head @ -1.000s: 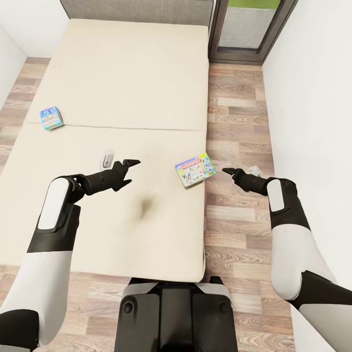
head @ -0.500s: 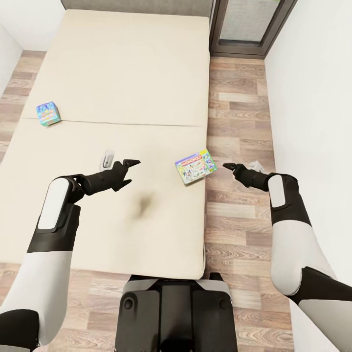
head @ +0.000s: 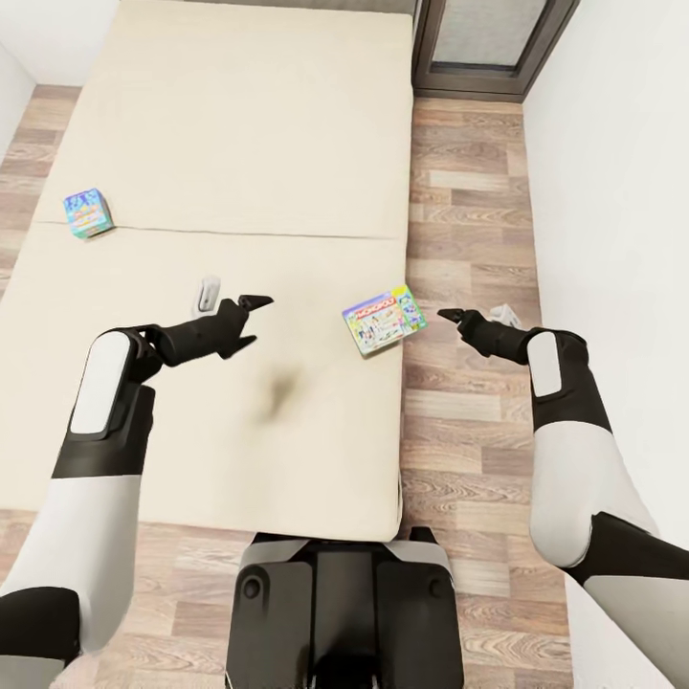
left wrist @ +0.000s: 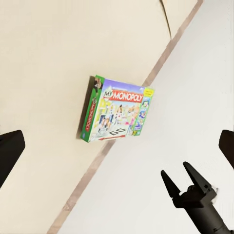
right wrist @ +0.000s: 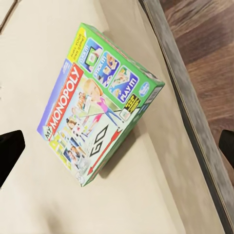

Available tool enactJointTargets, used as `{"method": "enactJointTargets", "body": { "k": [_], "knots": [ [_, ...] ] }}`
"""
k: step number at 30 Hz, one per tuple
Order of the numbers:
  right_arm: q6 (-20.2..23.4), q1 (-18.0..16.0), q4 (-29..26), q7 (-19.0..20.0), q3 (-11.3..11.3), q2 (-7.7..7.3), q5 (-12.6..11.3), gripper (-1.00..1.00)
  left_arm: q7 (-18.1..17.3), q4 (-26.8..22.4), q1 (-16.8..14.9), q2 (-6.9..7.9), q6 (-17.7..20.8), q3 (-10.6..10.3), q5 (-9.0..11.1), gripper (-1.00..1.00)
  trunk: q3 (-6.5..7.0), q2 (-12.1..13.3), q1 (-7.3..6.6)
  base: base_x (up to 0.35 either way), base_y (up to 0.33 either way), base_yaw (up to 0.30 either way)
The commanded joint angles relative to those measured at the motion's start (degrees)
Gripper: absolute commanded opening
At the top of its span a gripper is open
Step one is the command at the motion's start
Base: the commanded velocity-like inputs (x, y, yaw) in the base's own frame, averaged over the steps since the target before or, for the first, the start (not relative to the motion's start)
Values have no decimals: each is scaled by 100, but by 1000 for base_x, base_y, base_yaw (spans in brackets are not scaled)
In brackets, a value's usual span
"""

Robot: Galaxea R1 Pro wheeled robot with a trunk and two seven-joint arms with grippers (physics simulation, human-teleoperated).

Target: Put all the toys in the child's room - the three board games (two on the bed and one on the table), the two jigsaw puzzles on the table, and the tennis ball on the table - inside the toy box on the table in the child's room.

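"MY MONOPOLY" is read on the green-edged game box (right wrist: 100,100), with "GO" printed on its board picture and "PLAY IT!" among its small panels; the smaller print cannot be made out. The box is seen lying flat on the beige bed (head: 239,144), close to the mattress edge nearest the right arm. A blue game box (head: 87,211) is seen near the opposite edge of the bed, well apart from the first; its print is too small to be read.

In the left wrist view the Monopoly box (left wrist: 116,115) is shown with the right gripper (left wrist: 187,179) beyond it, its two fingers spread and nothing between them. In the head view the left gripper (head: 251,313) is held above the mattress with its fingers parted and empty, and the right gripper (head: 448,314) is held over the wood-plank floor (head: 459,239), just beside the Monopoly box. The mattress edge and the dark frame are shown close up in the right wrist view.

Compared with the earlier pictures, the whole scene has shifted in the head view, which is taken as camera movement; the boxes are not judged to have moved on the bed.
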Motion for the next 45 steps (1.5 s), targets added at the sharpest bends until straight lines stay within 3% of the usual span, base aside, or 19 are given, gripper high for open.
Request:
{"method": "enactJointTargets", "body": {
  "k": [1, 8, 24, 32, 45],
  "knots": [
    [28, -5, -2, 40, -18, 3, 32, 100, 58, -4, -6, 0, 14, 5, 56, 100, -16, -9, 3, 0, 0, 0],
    [30, -127, -2, 35, -18, 7, 32, 100, 64, 28, -318, -10, 9, 4, 57, 100, -81, -9, 3, 0, 0, 0],
    [30, -257, -3, 28, -20, 8, 32, 100, 65, 78, -481, -14, 6, 4, 58, 100, -231, -9, 3, 0, 0, 0],
    [30, -271, -3, 31, -23, 9, 32, 100, 66, 94, -731, -23, 5, 1, 62, 100, -306, -9, 3, 0, 0, 0],
    [23, -276, -1, 32, -26, 9, 32, 100, 67, 112, -889, -205, 5, -4, 61, 100, -428, -9, 3, 0, 0, 0]
  ]
}}
